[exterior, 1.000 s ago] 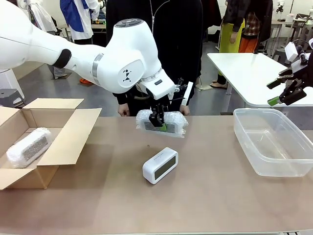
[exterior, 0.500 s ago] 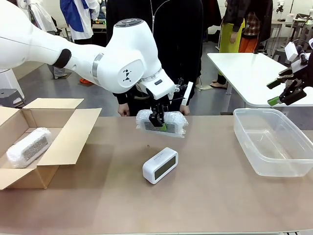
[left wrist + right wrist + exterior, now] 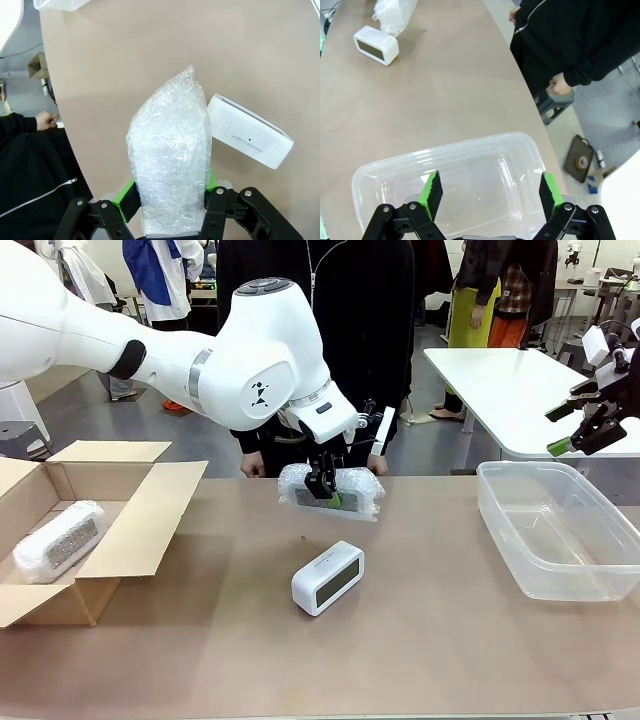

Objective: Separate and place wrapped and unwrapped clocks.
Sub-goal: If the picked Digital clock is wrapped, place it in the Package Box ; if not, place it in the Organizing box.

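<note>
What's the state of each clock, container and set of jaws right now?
held wrapped clock: clamped in left jaws
boxed wrapped clock: lying in cardboard box
bare clock: unwrapped, on table
cardboard box: flaps open
plastic tub: empty, no lid
right jaws: open, empty

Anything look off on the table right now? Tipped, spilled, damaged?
Nothing stands out. The left tool grips one wrapped clock cleanly, the bare clock stands intact on the table, the other wrapped clock lies inside the cardboard box, and the right tool hangs open above the clear bin.
</note>
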You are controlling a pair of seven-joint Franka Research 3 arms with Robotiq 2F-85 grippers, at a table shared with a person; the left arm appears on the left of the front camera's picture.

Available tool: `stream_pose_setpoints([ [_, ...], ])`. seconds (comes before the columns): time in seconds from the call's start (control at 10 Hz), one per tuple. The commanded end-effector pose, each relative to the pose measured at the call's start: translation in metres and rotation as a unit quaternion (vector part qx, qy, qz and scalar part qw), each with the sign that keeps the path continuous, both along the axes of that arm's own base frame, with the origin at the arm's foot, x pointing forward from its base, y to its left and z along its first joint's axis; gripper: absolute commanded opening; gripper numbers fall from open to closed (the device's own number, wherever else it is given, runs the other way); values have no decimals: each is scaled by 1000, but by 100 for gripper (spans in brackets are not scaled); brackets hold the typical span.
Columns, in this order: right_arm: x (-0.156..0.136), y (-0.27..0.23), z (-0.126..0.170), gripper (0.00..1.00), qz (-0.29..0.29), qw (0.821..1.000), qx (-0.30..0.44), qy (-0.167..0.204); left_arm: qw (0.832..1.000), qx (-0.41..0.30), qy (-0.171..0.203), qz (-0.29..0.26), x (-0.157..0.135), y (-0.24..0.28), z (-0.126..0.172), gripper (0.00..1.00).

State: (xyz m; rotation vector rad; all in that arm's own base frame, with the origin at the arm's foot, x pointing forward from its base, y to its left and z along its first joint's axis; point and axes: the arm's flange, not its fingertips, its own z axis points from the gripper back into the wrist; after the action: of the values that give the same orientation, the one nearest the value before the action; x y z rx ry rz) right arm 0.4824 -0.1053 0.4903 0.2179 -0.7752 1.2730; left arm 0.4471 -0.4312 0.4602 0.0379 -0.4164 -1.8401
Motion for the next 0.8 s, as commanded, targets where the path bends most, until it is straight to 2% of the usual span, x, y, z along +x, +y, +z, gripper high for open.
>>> stream_pose_setpoints([
  [0.0,0,0,0,100,5,1000,-1,-2,1000,4,-3,3,2,0,5,34],
  [0.1,0,0,0,100,5,1000,-1,-2,1000,0,0,0,0,0,0,54],
  [0.4,0,0,0,100,5,1000,-1,-2,987,-6,-62,148,10,15,31,54],
  [0.5,0,0,0,100,5,1000,-1,-2,976,-20,-87,201,13,31,42,54],
  [0.7,0,0,0,100,5,1000,-1,-2,949,-49,-105,292,18,74,62,54],
])
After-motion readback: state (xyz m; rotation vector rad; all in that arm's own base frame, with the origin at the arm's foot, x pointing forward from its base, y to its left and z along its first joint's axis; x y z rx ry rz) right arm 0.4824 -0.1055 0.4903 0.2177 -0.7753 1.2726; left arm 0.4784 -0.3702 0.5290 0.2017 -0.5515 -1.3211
